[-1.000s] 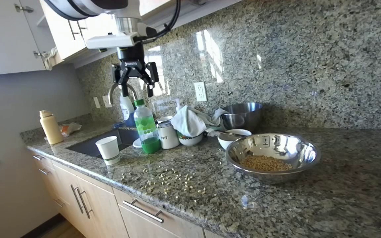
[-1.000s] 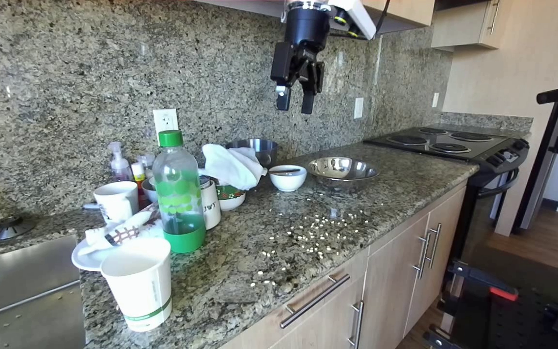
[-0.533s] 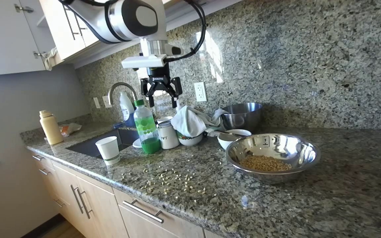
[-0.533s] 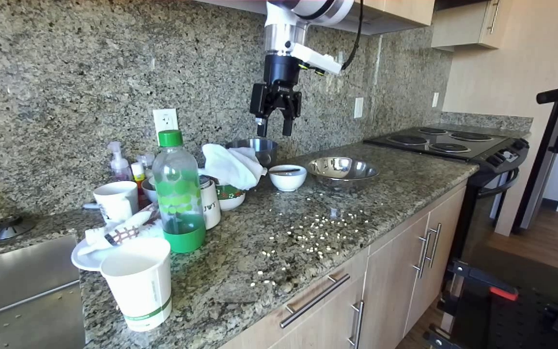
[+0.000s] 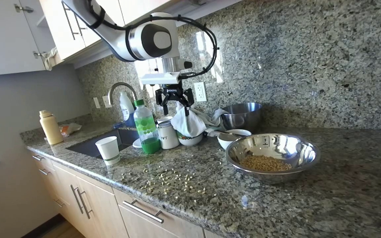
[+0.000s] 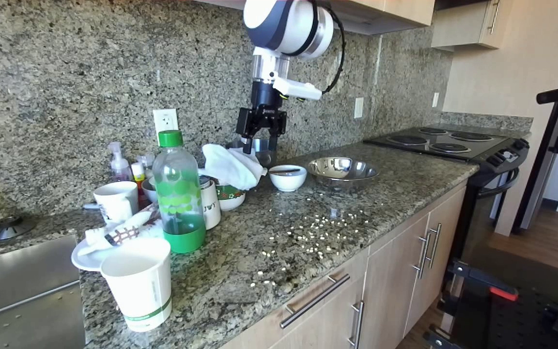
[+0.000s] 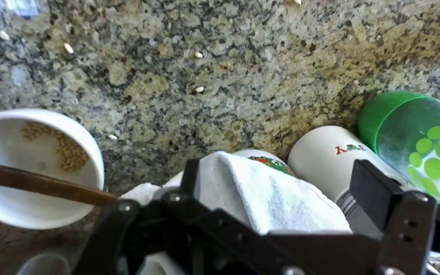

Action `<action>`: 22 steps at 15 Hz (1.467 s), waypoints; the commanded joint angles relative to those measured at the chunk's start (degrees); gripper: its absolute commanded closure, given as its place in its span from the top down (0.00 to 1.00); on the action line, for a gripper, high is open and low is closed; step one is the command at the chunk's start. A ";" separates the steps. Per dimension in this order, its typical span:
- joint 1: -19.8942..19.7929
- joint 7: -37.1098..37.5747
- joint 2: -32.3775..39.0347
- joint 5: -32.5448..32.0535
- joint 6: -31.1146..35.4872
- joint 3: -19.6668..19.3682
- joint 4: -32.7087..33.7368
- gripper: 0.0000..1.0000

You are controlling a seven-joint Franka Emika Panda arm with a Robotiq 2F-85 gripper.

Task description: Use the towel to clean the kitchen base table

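Gripper has dropped and shifted in toward the towel since the earlier frames; towel hasn't budged. In an exterior view it hangs over the towel, spread about as wide as it goes, holding nothing. Towel sits draped over the patterned bowl, so a peak stands up: handy to pinch, we'd guess. In an exterior view we also get grains strewn on the countertop, between the towel and the front edge; probably the mess to wipe, and wiping hasn't started. Wrist view: fingers straddle a towel fold, one lined up by the white jar. We read the wide spread as room to take a thick bunch. Touching or not, we can't tell. Watch the jar and the bottle beyond it on the way down: a bump could tip either.
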 commanded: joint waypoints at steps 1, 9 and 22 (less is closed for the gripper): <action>-0.71 1.73 2.31 -0.43 2.89 1.71 2.42 1.00; 0.27 6.06 4.33 -2.03 10.98 2.12 1.36 1.00; 2.66 14.71 8.77 -8.23 19.10 0.64 1.21 0.60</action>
